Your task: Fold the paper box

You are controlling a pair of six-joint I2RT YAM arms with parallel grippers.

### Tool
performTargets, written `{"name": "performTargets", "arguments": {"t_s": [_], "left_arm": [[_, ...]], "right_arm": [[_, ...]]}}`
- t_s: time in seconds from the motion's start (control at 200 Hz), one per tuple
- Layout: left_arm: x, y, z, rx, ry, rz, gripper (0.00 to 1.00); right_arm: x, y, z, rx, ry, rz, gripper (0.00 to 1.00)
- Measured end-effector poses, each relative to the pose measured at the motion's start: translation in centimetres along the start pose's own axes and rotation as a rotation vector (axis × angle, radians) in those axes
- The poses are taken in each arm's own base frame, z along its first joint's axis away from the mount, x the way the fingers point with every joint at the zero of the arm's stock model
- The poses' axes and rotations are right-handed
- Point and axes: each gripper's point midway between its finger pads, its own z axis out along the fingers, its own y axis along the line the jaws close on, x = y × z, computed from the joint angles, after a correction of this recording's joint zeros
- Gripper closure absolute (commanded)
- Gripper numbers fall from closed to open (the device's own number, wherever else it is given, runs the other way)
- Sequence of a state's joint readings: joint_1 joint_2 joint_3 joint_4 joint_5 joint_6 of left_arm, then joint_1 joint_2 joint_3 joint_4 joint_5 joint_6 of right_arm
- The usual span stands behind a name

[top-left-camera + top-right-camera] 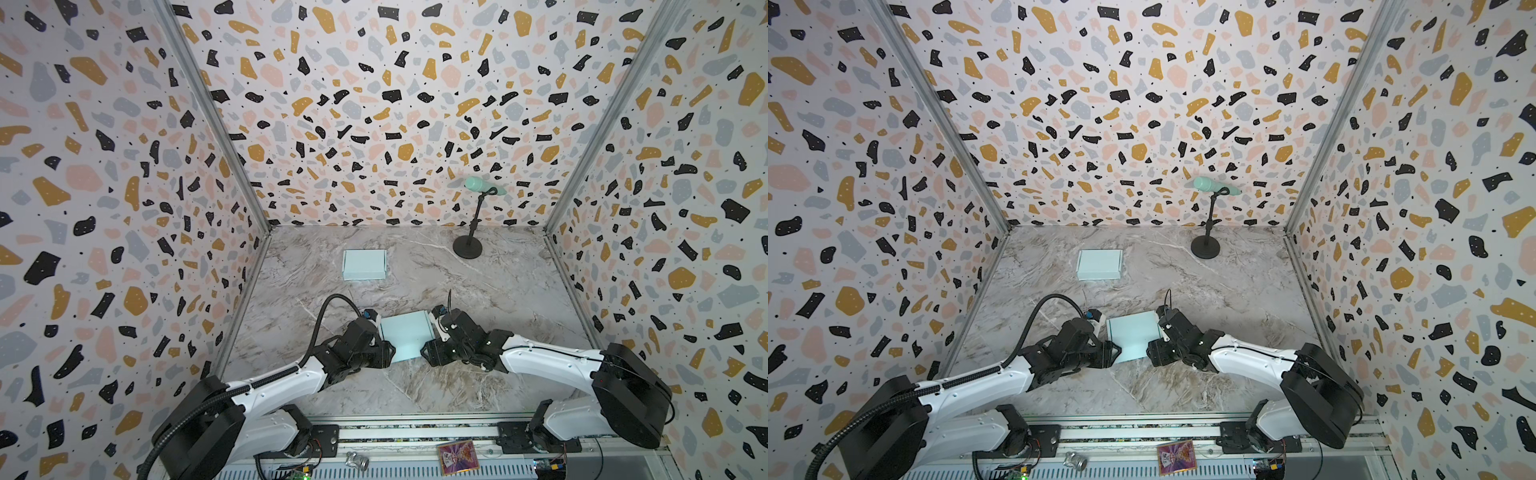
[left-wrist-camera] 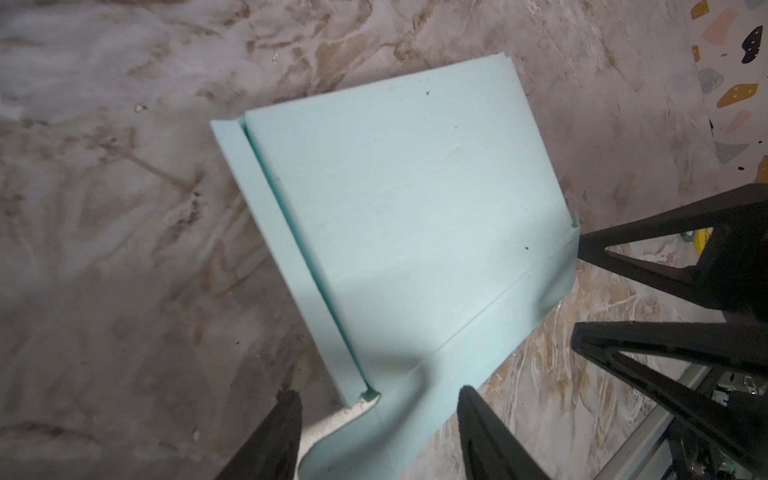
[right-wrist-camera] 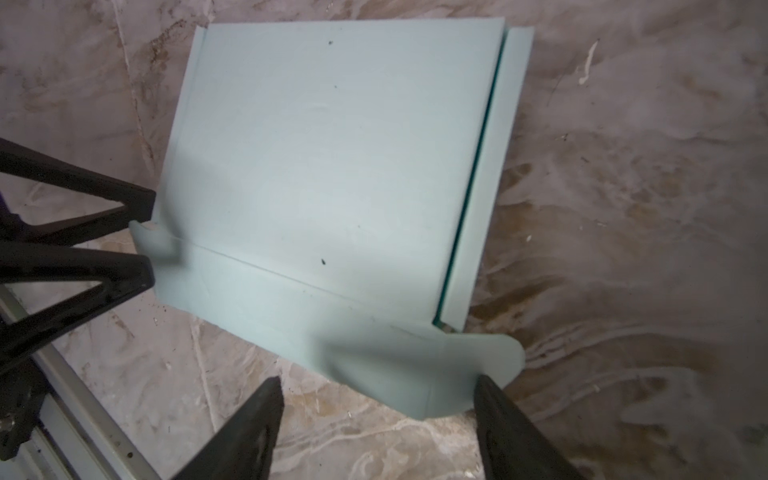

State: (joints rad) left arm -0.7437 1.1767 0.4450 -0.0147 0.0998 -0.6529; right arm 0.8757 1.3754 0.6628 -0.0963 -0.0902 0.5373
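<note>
A light blue paper box (image 1: 405, 332) (image 1: 1133, 336) lies partly folded near the table's front middle, with its lid panel flat and a side wall (image 2: 286, 257) (image 3: 486, 174) standing on each side. Its front flap (image 2: 478, 332) (image 3: 311, 320) points toward the arms and has a rounded ear at each end. My left gripper (image 1: 388, 353) (image 2: 378, 395) stands open at the flap's left corner, with the ear lying loose between its fingers. At the right corner my right gripper (image 1: 428, 351) (image 3: 378, 382) is open, and one fingertip (image 3: 484, 384) touches the ear.
A second, closed light blue box (image 1: 364, 264) (image 1: 1099, 264) sits at the back left. A mint object on a black stand (image 1: 467, 248) is at the back right. Patterned walls enclose three sides. A metal rail (image 1: 415, 432) runs along the front.
</note>
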Motion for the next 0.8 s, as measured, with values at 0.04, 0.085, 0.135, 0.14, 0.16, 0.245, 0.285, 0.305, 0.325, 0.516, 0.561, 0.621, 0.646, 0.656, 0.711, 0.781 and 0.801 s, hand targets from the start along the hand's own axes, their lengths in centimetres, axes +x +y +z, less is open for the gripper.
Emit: {"name": "performTargets", "arguments": {"t_s": [0.04, 0.085, 0.135, 0.14, 0.16, 0.245, 0.285, 0.305, 0.325, 0.516, 0.561, 0.621, 0.646, 0.656, 0.711, 0.781, 0.801], "left_arm": [[0.2, 0.1, 0.1, -0.001, 0.003, -0.005, 0.39], [0.3, 0.1, 0.3, 0.0, 0.005, -0.008, 0.4], [0.5, 0.2, 0.3, -0.002, 0.007, -0.012, 0.4], [0.5, 0.2, 0.4, -0.001, 0.006, -0.013, 0.41], [0.5, 0.2, 0.4, -0.001, 0.007, -0.015, 0.4], [0.4, 0.1, 0.4, 0.005, -0.001, -0.018, 0.41], [0.3, 0.1, 0.4, 0.007, -0.004, -0.02, 0.41], [0.3, 0.1, 0.4, 0.008, -0.005, -0.021, 0.41], [0.3, 0.1, 0.4, 0.008, -0.005, -0.021, 0.41], [0.3, 0.1, 0.4, 0.005, -0.007, -0.027, 0.37], [0.3, 0.1, 0.4, 0.004, -0.009, -0.028, 0.32], [0.2, 0.2, 0.3, -0.002, -0.014, -0.026, 0.25], [0.2, 0.3, 0.2, -0.003, -0.016, -0.026, 0.22], [0.1, 0.3, 0.2, -0.005, -0.017, -0.026, 0.21], [0.0, 0.3, 0.0, -0.009, -0.023, -0.024, 0.18], [-0.2, 0.4, -0.1, -0.014, -0.028, -0.023, 0.17], [-0.3, 0.3, -0.1, -0.014, -0.03, -0.022, 0.17]], "right_arm": [[0.0, 0.0, 0.0, -0.003, 0.001, 0.0, 0.26], [0.0, 0.1, 0.0, -0.006, 0.001, 0.0, 0.26], [0.0, 0.3, 0.0, -0.014, 0.001, 0.0, 0.26], [0.0, 0.3, 0.0, -0.015, 0.001, 0.0, 0.26], [0.0, 0.3, 0.0, -0.018, 0.0, 0.0, 0.26], [-0.2, 0.8, 0.0, -0.04, -0.003, -0.001, 0.27], [-0.2, 0.9, 0.1, -0.048, -0.001, -0.002, 0.27], [-0.1, 1.0, 0.2, -0.052, 0.002, -0.002, 0.27], [-0.1, 1.0, 0.2, -0.055, 0.004, -0.002, 0.27], [0.2, 1.3, 0.3, -0.074, 0.017, -0.003, 0.28], [0.1, 1.4, 0.3, -0.074, 0.016, -0.003, 0.27], [0.1, 1.4, -0.1, -0.073, 0.013, -0.003, 0.27], [0.0, 1.3, -0.3, -0.073, 0.009, -0.004, 0.27], [0.0, 1.3, -0.4, -0.073, 0.008, -0.004, 0.27], [-0.3, 1.2, -0.9, -0.069, -0.001, -0.006, 0.27], [-1.3, 1.2, -1.6, -0.065, -0.025, -0.01, 0.27], [-1.6, 1.1, -1.7, -0.064, -0.033, -0.01, 0.27]]}}
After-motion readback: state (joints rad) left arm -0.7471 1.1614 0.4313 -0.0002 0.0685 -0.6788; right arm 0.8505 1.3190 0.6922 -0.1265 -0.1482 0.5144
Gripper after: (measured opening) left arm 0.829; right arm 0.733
